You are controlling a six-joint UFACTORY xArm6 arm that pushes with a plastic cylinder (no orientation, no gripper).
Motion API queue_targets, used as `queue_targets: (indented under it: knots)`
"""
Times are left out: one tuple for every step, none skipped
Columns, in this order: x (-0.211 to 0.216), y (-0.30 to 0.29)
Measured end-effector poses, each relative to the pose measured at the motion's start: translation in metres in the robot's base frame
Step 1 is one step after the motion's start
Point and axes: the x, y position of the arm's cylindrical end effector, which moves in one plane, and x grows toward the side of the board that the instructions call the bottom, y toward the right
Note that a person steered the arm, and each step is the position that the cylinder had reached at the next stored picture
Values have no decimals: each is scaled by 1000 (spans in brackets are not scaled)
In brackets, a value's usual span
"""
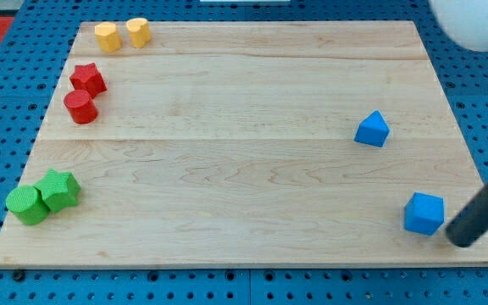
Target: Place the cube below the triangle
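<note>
Blue cube [424, 213] sits just left of my tip [459, 241], the tool.

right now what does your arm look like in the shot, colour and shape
Only a little of it shows: a straight, round, matte black rod entering from the view's right edge. My tip is blunt and plain, with no markings or cables visible. A blurred white rounded part sits at the view's top right.

Blue cube [424, 213] below-right of blue triangle [372, 130]
</note>
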Motion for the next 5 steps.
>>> queue_targets:
  knots:
    - [-1,-28]
    - [-19,-27]
    - [-51,-35]
    - [-50,-43]
    - [-79,-2]
